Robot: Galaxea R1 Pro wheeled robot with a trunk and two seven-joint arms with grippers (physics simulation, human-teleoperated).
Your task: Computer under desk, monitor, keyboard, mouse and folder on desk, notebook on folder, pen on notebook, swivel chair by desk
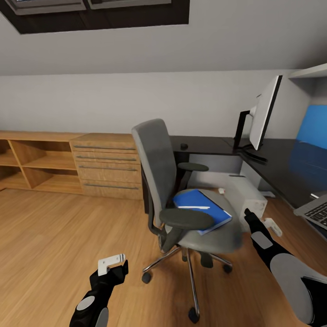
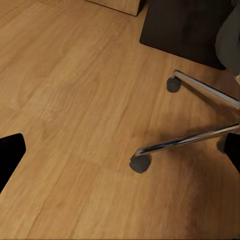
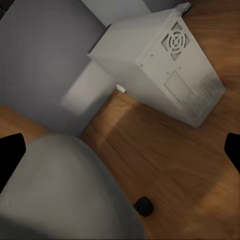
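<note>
Keyboard point(image 1: 315, 212) cut off by head view's right edge; only a corner shows. Computer point(image 1: 245, 196) partly hidden behind swivel chair point(image 1: 181, 195) seat. Folder point(image 1: 202, 210) near edge covered by the armrest. Small dark item point(image 1: 184, 146) on desk point(image 1: 281, 168) too small to identify.

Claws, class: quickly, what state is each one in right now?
Left claw: open, holding nothing, over the floor.
Right claw: open, holding nothing, beside the chair.

head overview, wrists floorward, sharing swivel chair point(image 1: 181, 200)
</note>
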